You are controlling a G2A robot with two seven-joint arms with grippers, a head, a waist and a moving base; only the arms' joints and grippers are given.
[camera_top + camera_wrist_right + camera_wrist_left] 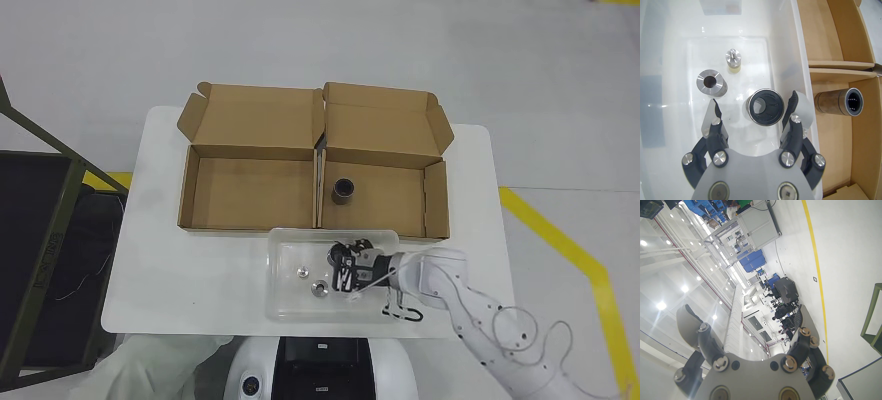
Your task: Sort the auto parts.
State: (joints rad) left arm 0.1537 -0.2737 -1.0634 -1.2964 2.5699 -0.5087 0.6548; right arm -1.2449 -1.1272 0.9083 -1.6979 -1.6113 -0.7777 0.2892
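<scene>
White table point(470, 150), top view: two open cardboard boxes stand side by side at 12 o'clock, left box point(190, 195) and right box point(436, 200). The right box has one sorted bearing point(344, 188) standing near its 9 o'clock wall. Clear tray point(275, 305) sits at 6 o'clock, just beside the boxes. Right gripper point(345, 268) is down inside the tray, in its 3 o'clock half. A silver bushing point(319, 290) and a small stud point(299, 270) lie at the gripper's 9 o'clock. Left wrist view: left gripper point(743, 311) is spread with nothing between its fingers, and it points out into the hall, away from the table. Right wrist view: right gripper point(754, 97) is spread wide, straddling the black-ended bearing point(764, 109), which stands on end on the tray point(800, 56) floor. One pad is near the bearing's side, the other well apart from it; I see no contact. Bushing point(710, 83) and stud point(733, 57) stand beyond the bearing, apart from it. The sorted bearing point(840, 102) stands on end in the right box point(863, 132), past the tray wall. Judgement: the step in hand is the pick of the second bearing, at the approach stage with the grasp not yet made. Next move calls for centring on the bearing so both pads meet it together, squeezing, lifting clear of the tray wall, then carrying toward 12 o'clock to the box holding its match.
</scene>
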